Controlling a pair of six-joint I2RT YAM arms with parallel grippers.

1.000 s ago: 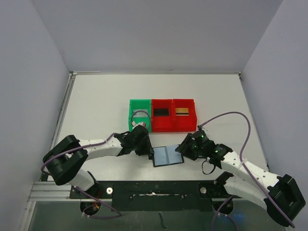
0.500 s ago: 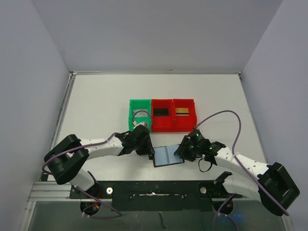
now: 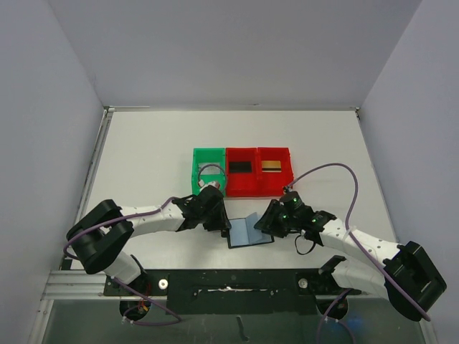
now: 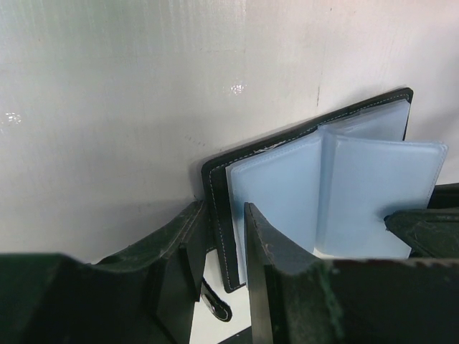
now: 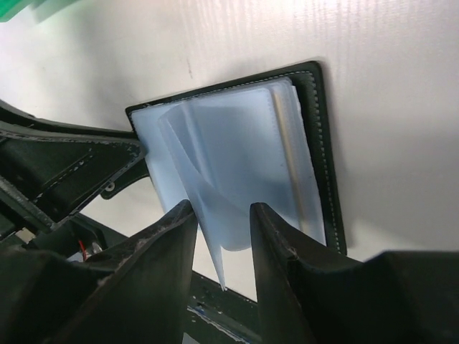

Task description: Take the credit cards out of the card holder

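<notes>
The card holder (image 3: 242,235) lies open near the table's front edge, its black cover down and its bluish pockets up. My left gripper (image 3: 219,219) is shut on the left edge of its cover (image 4: 216,215); the snap tab (image 4: 216,309) hangs below. My right gripper (image 3: 267,222) has its jaws narrowly apart around a raised pocket leaf (image 5: 208,215), not pinching it. A pale card edge (image 5: 290,161) shows in the right-hand pocket. A black card (image 3: 239,168) and a gold card (image 3: 270,166) lie in the red bins.
A green bin (image 3: 195,172) holding a grey flat card and two red bins (image 3: 257,179) stand in a row just behind the card holder. The arms' mounting rail (image 3: 229,279) runs along the front edge.
My right gripper has moved left over the card holder's right half. One pocket leaf now stands up from the open card holder. The left gripper has stayed put.
</notes>
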